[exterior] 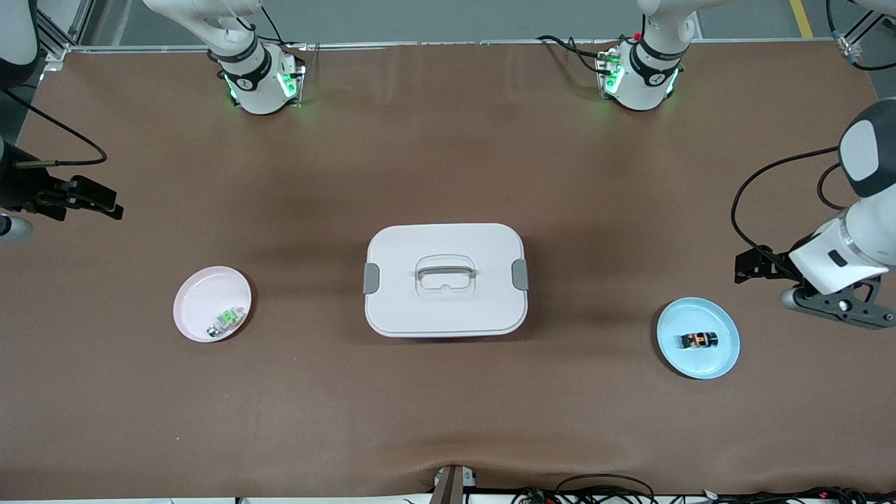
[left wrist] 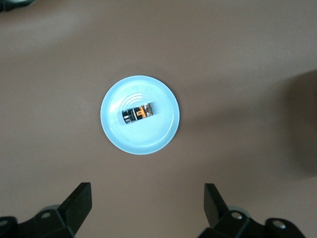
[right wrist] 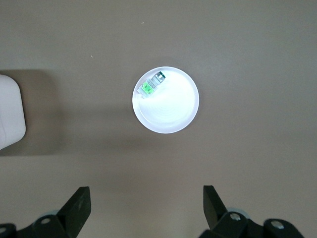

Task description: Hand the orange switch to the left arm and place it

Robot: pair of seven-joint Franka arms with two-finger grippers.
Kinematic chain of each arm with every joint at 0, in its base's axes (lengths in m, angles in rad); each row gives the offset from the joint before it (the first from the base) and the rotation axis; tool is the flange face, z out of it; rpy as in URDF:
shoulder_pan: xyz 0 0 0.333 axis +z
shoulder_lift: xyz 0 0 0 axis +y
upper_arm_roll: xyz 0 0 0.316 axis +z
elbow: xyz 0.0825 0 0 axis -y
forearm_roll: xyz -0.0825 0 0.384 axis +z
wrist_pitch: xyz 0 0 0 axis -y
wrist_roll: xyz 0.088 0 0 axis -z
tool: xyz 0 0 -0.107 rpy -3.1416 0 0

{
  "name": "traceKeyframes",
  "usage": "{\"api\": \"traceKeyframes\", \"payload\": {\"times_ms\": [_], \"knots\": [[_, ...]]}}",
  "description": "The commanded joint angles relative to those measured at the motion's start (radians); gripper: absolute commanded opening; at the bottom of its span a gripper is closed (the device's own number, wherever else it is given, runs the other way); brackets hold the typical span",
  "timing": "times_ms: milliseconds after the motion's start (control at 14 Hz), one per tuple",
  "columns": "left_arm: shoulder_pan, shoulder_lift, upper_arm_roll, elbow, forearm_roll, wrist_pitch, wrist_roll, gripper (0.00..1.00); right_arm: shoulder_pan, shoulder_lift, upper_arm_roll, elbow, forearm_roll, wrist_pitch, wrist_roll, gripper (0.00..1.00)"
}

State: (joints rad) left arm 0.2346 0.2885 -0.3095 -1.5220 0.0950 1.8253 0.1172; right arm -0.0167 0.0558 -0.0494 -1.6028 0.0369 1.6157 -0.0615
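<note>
The orange switch, black with an orange middle, lies in a light blue plate toward the left arm's end of the table. It also shows in the left wrist view. My left gripper is open and empty, up over the bare table beside that plate; it also shows in the front view. My right gripper is open and empty, up over the table at the right arm's end. The white box with a grey handle and side clips stands mid-table between the two plates.
A pink plate toward the right arm's end holds a small green-and-clear component, which also shows in the right wrist view. The box's corner shows in that view too. Brown mat covers the table.
</note>
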Motion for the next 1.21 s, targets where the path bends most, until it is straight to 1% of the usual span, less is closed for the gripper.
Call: {"api": "traceKeyframes", "payload": {"times_ms": [0, 142, 214, 285, 427, 570, 641, 783, 926, 997, 1068, 1139], "knots": [[0.003, -0.060, -0.058, -0.026, 0.005, -0.084, -0.216, 1.00, 0.008, -0.028, -0.006, -0.032, 0.004, 0.023, 0.016, 1.00], [0.003, -0.069, -0.109, -0.026, 0.020, -0.144, -0.377, 1.00, 0.009, -0.028, -0.006, -0.031, 0.004, 0.024, 0.016, 1.00], [0.005, -0.080, -0.115, -0.024, 0.031, -0.159, -0.411, 1.00, 0.009, -0.028, -0.006, -0.031, 0.004, 0.026, 0.016, 1.00], [0.011, -0.089, -0.114, -0.023, 0.032, -0.173, -0.410, 1.00, 0.009, -0.028, -0.006, -0.031, 0.003, 0.027, 0.016, 1.00], [0.017, -0.097, -0.103, 0.020, 0.031, -0.181, -0.403, 1.00, 0.006, -0.027, -0.006, -0.032, 0.004, 0.027, 0.016, 1.00], [0.015, -0.104, -0.097, 0.034, 0.029, -0.181, -0.395, 1.00, -0.009, -0.027, -0.006, -0.023, 0.004, 0.029, 0.016, 1.00], [-0.003, -0.127, -0.067, 0.031, 0.029, -0.181, -0.398, 1.00, -0.014, -0.027, -0.006, -0.020, 0.004, 0.023, 0.016, 1.00], [-0.032, -0.164, -0.028, 0.019, 0.025, -0.196, -0.392, 1.00, -0.028, -0.027, -0.006, -0.008, 0.004, 0.013, 0.016, 1.00], [-0.095, -0.225, 0.013, -0.035, 0.019, -0.219, -0.369, 1.00, -0.035, -0.027, -0.004, -0.008, 0.008, 0.013, 0.016, 1.00], [-0.153, -0.255, 0.073, -0.067, 0.017, -0.218, -0.369, 1.00, -0.038, -0.027, -0.006, -0.006, 0.011, 0.013, 0.016, 1.00], [-0.193, -0.278, 0.117, -0.090, 0.015, -0.213, -0.367, 1.00, -0.040, -0.027, -0.006, -0.006, 0.015, 0.018, 0.016, 1.00], [-0.204, -0.302, 0.139, -0.116, 0.006, -0.205, -0.364, 1.00, -0.040, -0.028, -0.006, -0.008, 0.015, 0.016, 0.014, 1.00]]}}
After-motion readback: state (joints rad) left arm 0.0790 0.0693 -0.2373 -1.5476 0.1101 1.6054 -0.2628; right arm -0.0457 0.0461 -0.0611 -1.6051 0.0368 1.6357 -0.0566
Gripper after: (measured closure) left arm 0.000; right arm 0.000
